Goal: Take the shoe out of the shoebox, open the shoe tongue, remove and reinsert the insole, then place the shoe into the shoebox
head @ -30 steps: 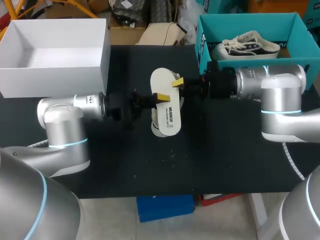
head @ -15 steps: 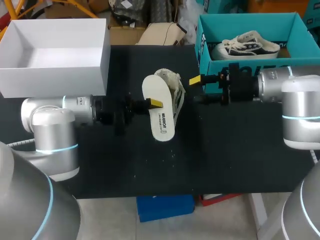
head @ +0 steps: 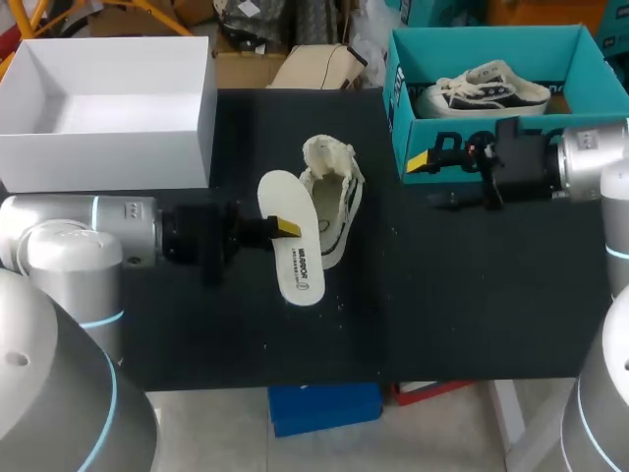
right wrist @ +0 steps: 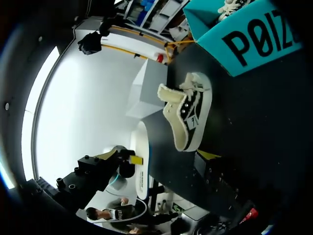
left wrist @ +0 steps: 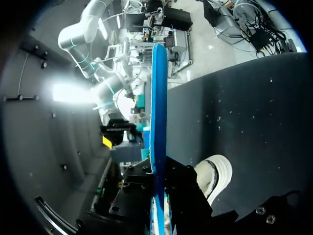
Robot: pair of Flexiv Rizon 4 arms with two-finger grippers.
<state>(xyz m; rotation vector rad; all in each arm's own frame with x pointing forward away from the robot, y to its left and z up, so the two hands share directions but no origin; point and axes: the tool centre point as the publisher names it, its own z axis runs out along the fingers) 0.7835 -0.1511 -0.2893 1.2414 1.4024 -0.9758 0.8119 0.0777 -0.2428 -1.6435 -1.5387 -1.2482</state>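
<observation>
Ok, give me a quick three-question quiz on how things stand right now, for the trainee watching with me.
1. Fill in: the right gripper is close to the front of the ____ shoebox.
2. What holds the insole? A. the left gripper B. the right gripper C. nothing, it lies flat on the table
3. True or false: the insole is out of the shoe that lies on the table.

Key: 1. teal. 2. A. 3. true.
</observation>
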